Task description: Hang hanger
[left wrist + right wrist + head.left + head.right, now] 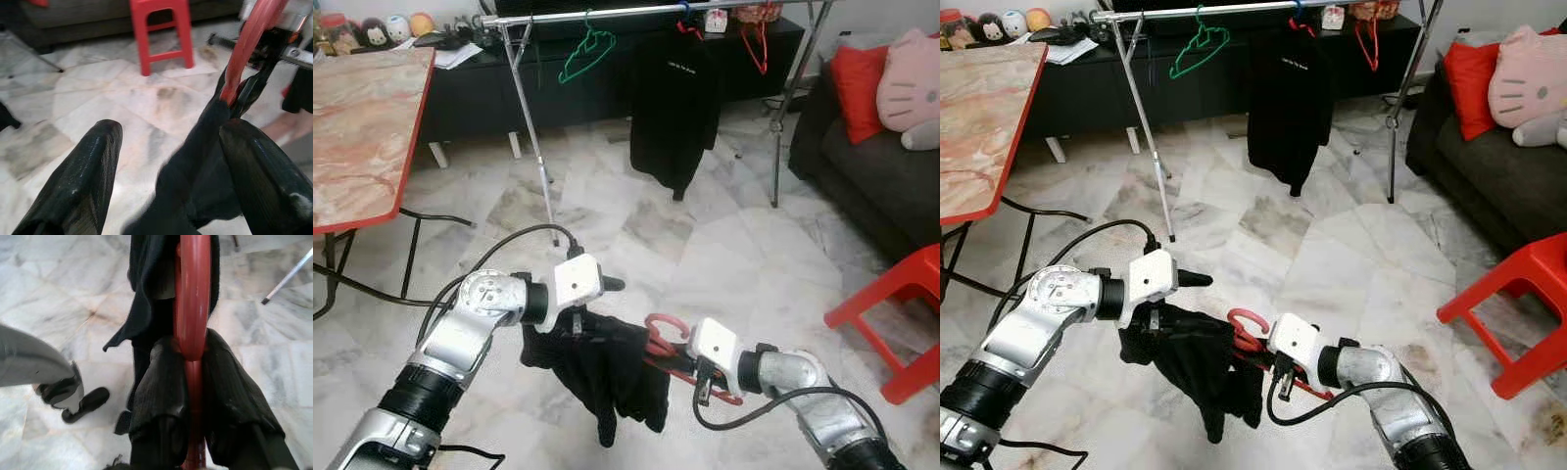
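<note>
A red plastic hanger (662,331) carrying a black garment (607,377) hangs low over the marble floor in front of me. My right gripper (687,364) is shut on the hanger; the right wrist view has both pads (161,382) clamped around the red bar (193,293). My left gripper (597,304) is open at the garment's upper left. In the left wrist view a fold of the black cloth (195,166) lies between the spread fingers (78,181), near one of them. The clothes rack's silver rail (636,12) runs across the far side of the room.
On the rail hang a green hanger (585,54), a black shirt (671,108) and a red hanger (756,44). A marble-patterned table (362,127) stands left, a red stool (901,313) right, and a dark sofa (881,176) with cushions behind it.
</note>
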Motion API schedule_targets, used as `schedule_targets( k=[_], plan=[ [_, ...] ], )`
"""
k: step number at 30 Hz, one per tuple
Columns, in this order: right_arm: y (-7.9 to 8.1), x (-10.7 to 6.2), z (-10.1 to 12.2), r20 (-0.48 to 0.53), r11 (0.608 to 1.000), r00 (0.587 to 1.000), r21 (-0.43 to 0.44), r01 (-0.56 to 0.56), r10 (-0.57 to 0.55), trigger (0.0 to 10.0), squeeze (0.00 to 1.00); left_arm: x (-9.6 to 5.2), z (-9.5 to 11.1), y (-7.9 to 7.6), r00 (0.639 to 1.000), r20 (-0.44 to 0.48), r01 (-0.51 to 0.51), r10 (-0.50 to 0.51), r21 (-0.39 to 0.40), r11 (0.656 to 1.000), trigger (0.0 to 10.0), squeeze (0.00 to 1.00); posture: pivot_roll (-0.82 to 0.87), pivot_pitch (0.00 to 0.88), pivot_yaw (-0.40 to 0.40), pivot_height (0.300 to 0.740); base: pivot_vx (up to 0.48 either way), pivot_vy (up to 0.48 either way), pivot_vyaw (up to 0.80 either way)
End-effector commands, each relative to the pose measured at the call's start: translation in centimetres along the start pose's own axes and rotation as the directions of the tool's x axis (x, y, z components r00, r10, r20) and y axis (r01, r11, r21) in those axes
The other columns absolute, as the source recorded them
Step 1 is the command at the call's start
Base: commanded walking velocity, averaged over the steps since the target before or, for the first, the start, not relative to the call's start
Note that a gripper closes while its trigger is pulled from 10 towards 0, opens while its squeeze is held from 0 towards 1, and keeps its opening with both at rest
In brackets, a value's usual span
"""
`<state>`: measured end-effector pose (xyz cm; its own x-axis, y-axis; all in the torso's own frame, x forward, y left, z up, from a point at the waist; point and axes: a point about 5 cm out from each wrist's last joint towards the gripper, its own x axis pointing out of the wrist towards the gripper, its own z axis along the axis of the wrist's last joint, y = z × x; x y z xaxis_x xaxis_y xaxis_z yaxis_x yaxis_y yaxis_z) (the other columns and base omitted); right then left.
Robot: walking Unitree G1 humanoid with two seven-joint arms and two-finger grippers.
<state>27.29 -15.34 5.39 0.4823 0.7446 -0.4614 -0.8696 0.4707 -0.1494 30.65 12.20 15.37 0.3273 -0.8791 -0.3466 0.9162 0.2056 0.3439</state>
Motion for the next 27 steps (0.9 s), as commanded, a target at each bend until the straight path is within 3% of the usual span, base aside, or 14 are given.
schedule_targets(
  k=[1, 3, 9, 12, 14, 19, 23, 27],
  plan=[
    [-1.7, -0.4, 1.0, 0.06, 0.994, 0.993, 0.03, 0.103, -0.105, 0.0, 0.0, -0.4, 0.3, 0.7, 0.998, 0.007, -0.061, 0.06, 0.03, 0.998, 10.0, 0.0, -0.1, 0.01, -0.014, 0.74, 0.0, 0.0, 0.0],
    [-2.7, -0.6, 1.1, 0.059, 0.978, 0.977, 0.063, 0.2, -0.204, 0.0, 0.0, -0.6, 0.2, 1.0, 0.992, 0.025, -0.126, 0.125, 0.019, 0.992, 10.0, 0.0, -0.11, 0.003, -0.015, 0.74, 0.0, 0.0, 0.0],
    [-4.3, -0.4, 1.6, 0.078, 0.924, 0.932, 0.185, 0.334, -0.353, 0.0, 0.0, -0.5, -0.2, 1.3, 0.973, 0.044, -0.227, 0.227, -0.002, 0.974, 10.0, 0.0, -0.1, 0.0, -0.018, 0.74, 0.0, 0.0, 0.0],
    [-4.6, 0.0, 1.8, 0.074, 0.91, 0.921, 0.202, 0.362, -0.383, 0.0, 0.0, -0.4, -0.4, 1.5, 0.951, 0.051, -0.306, 0.305, 0.001, 0.952, 10.0, 0.0, -0.1, 0.0, -0.021, 0.74, 0.0, 0.0, 0.0],
    [-5.1, 0.4, 2.4, 0.088, 0.88, 0.9, 0.265, 0.393, -0.428, 0.0, 0.0, -0.2, -1.1, 1.7, 0.923, 0.027, -0.382, 0.383, -0.022, 0.924, 10.0, 0.0, -0.1, 0.004, -0.024, 0.74, 0.0, 0.0, 0.0],
    [-5.9, 0.9, 4.3, 0.145, 0.869, 0.879, 0.29, 0.4, -0.454, 0.0, 0.0, 0.4, -2.1, 1.6, 0.878, -0.009, -0.478, 0.478, -0.034, 0.878, 10.0, 0.0, -0.1, 0.006, -0.025, 0.74, 0.0, 0.0, 0.0],
    [-6.7, 1.3, 6.1, 0.183, 0.853, 0.86, 0.336, 0.4, -0.476, 0.0, 0.0, 1.5, -3.0, 0.6, 0.839, -0.031, -0.544, 0.544, -0.105, 0.833, 10.0, 0.0, -0.11, 0.007, -0.025, 0.74, 0.0, 0.0, 0.0],
    [-7.0, 1.7, 6.9, 0.19, 0.859, 0.861, 0.32, 0.4, -0.472, 0.0, 0.0, 2.0, -3.5, 0.0, 0.816, -0.042, -0.578, 0.577, -0.118, 0.808, 10.0, 0.0, -0.11, 0.011, -0.029, 0.74, 0.0, 0.0, 0.0]
  ],
)
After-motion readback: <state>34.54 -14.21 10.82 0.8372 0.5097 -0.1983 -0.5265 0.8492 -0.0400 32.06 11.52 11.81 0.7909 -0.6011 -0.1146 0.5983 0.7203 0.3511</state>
